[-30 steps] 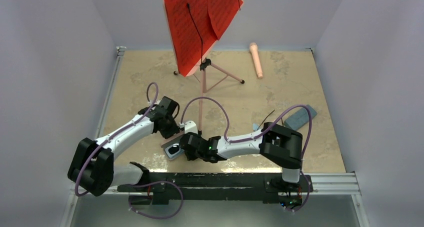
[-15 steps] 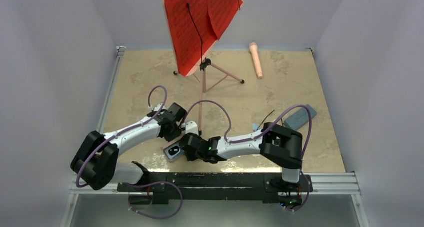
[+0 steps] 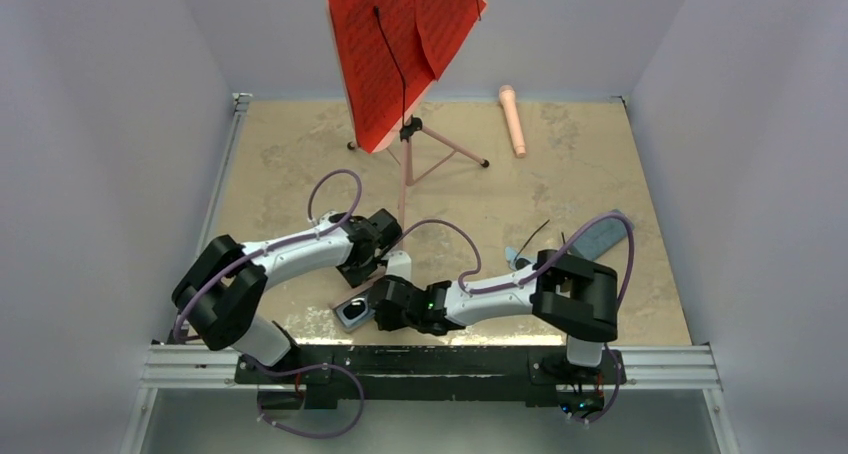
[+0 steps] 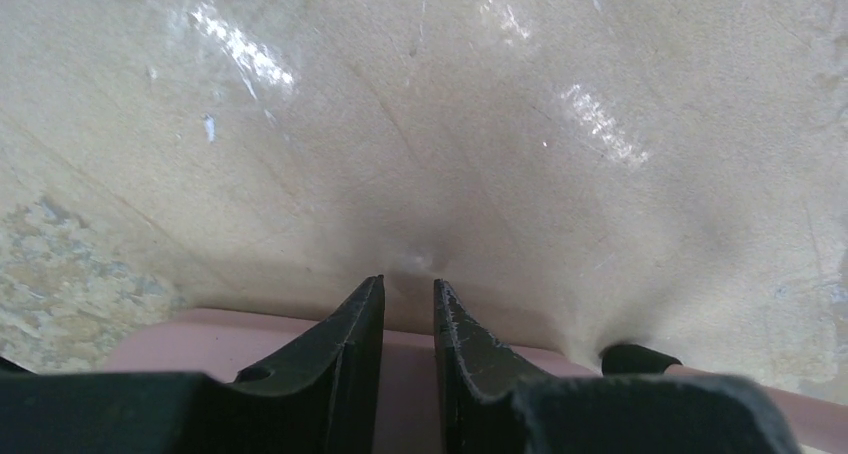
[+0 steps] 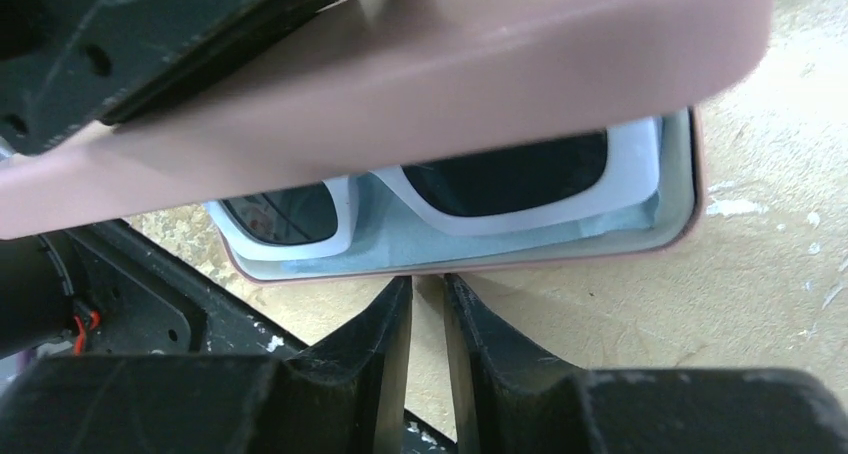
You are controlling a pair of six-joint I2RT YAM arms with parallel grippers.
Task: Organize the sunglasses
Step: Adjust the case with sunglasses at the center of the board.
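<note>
The white pair (image 5: 500, 219) is seen lying inside the pink case (image 5: 683, 194), on a pale blue lining (image 5: 625, 224). Its long axis is laid crosswise to the right gripper (image 5: 428, 279), whose fingertips are set just before the case's near rim. The glasses lie straight ahead of them, past that rim. The right fingers are kept to a narrow slit, and nothing is seen between them.

The lid (image 5: 450, 64) is tilted over the case, partly shut, and the left gripper (image 4: 408, 286) is laid on its outer face. In the left wrist view the pink surface is seen beneath the fingers, with the tips reaching past its edge over the table (image 4: 450, 124). There too only a narrow gap is shown, with nothing caught in it. The left arm is thus judged the nearer to the lid. The closing is expected to be a press down toward the base, which would be steadied from the front by the right arm.

The frame is chunky, glossy and rectangular, and the dark lenses are smooth. The case is a rounded oblong shell with a matte skin. The table is mottled beige with a slight sheen.

The black pair (image 3: 533, 236) is made out only as thin dark arms beside the grey-blue case (image 3: 598, 236), well apart from both grippers and nearer the right arm.
</note>
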